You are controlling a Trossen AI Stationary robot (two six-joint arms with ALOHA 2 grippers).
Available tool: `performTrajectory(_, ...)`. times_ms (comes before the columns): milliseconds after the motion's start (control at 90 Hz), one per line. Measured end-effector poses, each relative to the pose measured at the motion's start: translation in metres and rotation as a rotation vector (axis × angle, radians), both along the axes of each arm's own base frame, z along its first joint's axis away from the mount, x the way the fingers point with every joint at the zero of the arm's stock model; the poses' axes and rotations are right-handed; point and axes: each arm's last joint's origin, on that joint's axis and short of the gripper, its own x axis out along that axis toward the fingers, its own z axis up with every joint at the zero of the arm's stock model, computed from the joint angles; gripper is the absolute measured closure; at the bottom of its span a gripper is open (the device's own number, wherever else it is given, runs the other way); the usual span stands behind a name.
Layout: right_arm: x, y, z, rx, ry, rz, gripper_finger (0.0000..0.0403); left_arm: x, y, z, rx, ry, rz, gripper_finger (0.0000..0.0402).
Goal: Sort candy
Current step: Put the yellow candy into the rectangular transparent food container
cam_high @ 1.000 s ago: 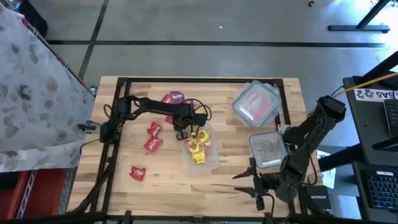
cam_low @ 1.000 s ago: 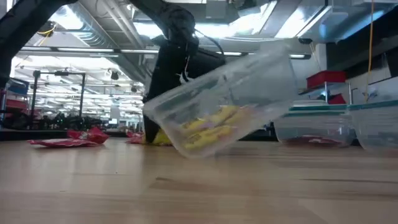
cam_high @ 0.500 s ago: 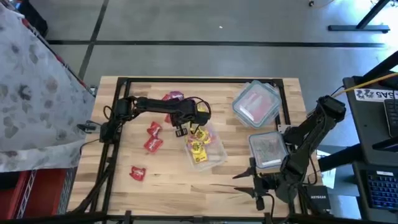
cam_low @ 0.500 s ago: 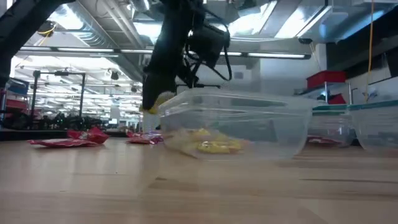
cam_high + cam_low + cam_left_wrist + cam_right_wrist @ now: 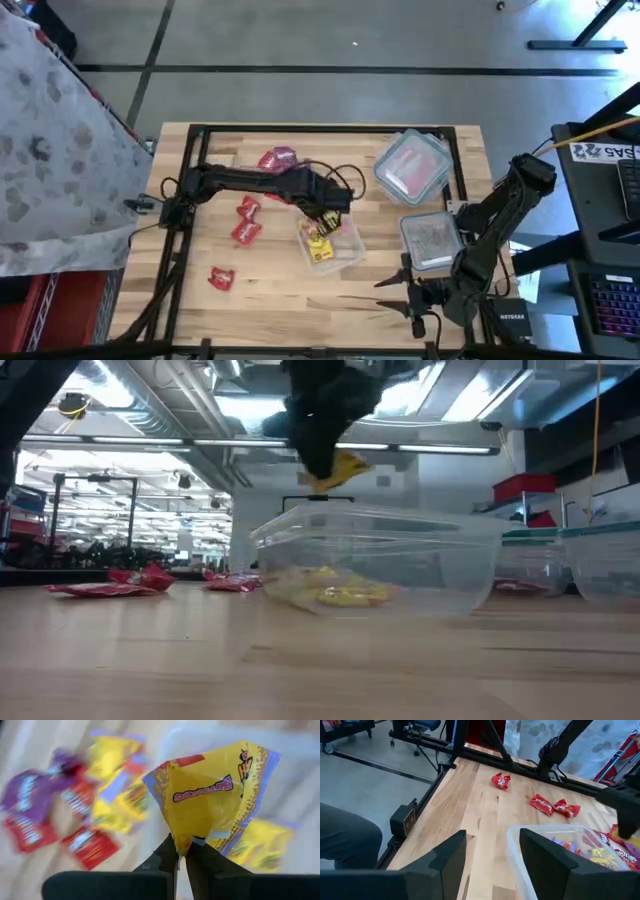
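Observation:
My left gripper (image 5: 333,207) hangs over a clear open tub (image 5: 375,560), shut on a yellow candy packet (image 5: 215,795) that is lifted above the tub's rim. More yellow candy (image 5: 330,588) lies on the tub's bottom. Red candy packets (image 5: 246,220) lie flat on the wood left of the tub, another red one (image 5: 221,278) lies nearer the near edge, and red and purple ones (image 5: 278,158) lie farther back. My right gripper (image 5: 490,855) waits open near the table's near right edge, with nothing between its fingers. My left gripper pinches the yellow packet by its lower tip (image 5: 181,846) between its two fingers (image 5: 165,857). The packet stands out beyond the fingertips, lifted clear above the tub (image 5: 340,468).
A lidded clear tub (image 5: 411,166) holding red candy stands at the far right. Another clear tub (image 5: 430,240) stands right of the middle, beside my right arm. A black frame (image 5: 320,128) runs around the tabletop. Bare wood lies along the near edge.
The open tub stood tipped up on one side, then dropped flat onto its base. My left gripper has risen from the table beside the tub and gone toward the table's right edge with the yellow packet, which now hangs over the tub.

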Motion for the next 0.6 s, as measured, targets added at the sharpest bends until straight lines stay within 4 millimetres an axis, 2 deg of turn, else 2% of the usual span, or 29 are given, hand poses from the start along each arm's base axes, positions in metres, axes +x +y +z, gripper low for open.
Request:
performTrajectory(133, 0.000, 0.000, 0.000, 0.004, 0.000, -0.001, 0.0231, 0.010, -0.017, -0.017, -0.045, -0.073, -0.021, 0.0392)
performTrajectory(256, 0.000, 0.000, 0.000, 0.005, -0.001, -0.001, 0.0231, 0.012, -0.024, -0.034, -0.053, -0.098, -0.005, 0.0392)
performTrajectory(400, 0.000, 0.000, 0.000, 0.002, -0.002, 0.000, 0.0231, 0.008, -0.020, -0.057, -0.056, -0.059, 0.044, 0.0384)
performTrajectory(600, 0.000, 0.000, 0.000, 0.001, -0.001, 0.000, 0.0231, 0.000, -0.002, -0.080, -0.057, -0.006, 0.138, 0.0354)
